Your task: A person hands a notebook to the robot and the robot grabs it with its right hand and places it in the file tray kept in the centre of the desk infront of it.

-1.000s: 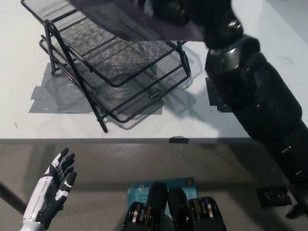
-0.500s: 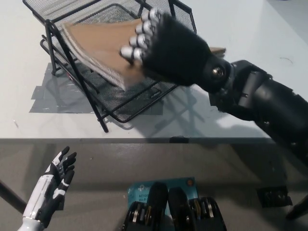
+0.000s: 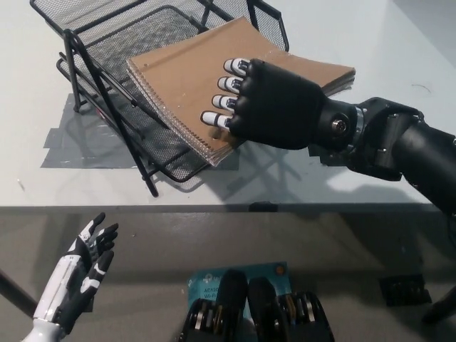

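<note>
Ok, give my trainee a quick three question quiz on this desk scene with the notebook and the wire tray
1. True or false: the black right hand rests on top of the brown notebook.
2. Where is the notebook's spiral edge? A) over the black mesh file tray B) on the floor C) in the left hand
3. Fill in: the white left hand, at the lower left below the desk edge, holds ____.

Key: 1 true; 2 A; 3 nothing, its fingers are apart.
</note>
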